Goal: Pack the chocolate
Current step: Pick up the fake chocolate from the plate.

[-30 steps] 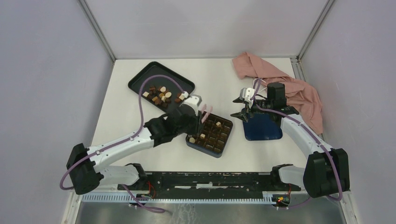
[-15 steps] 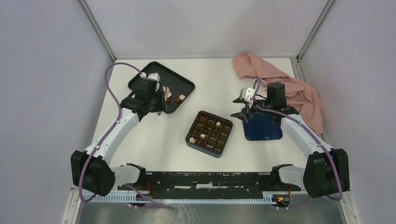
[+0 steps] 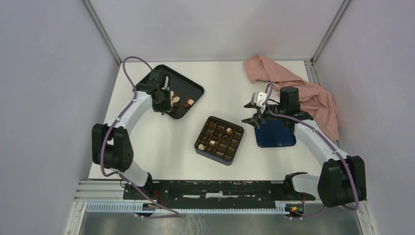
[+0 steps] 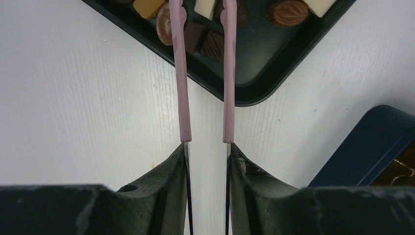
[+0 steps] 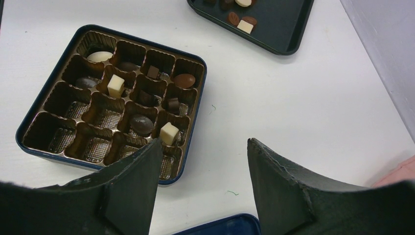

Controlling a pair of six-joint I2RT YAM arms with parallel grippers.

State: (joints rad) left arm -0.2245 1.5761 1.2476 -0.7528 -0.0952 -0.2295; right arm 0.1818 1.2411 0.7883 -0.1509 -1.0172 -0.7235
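**Left gripper poised over the tray for the next piece**

The left gripper (image 4: 201, 11) holds its pink fingers (image 4: 180, 73) parallel with a gap between them, and nothing is visibly clamped. At the top of the wrist view they straddle a dark square of chocolate (image 4: 205, 44) lying on the black tray (image 4: 254, 95). This looks like the pick. It should descend straight so that one piece alone sits in the gap, avoid the neighbours crowding it, close gently, then lift clear of the rim.

The right gripper (image 5: 203, 143) is spread wide and empty, low in its own view, just beside the box (image 5: 46, 133). More than half of the box's compartments are filled.

The left fingertips run off the frame's top edge, so contact with the tray cannot be told. In the overhead view the arm covers part of the pile.
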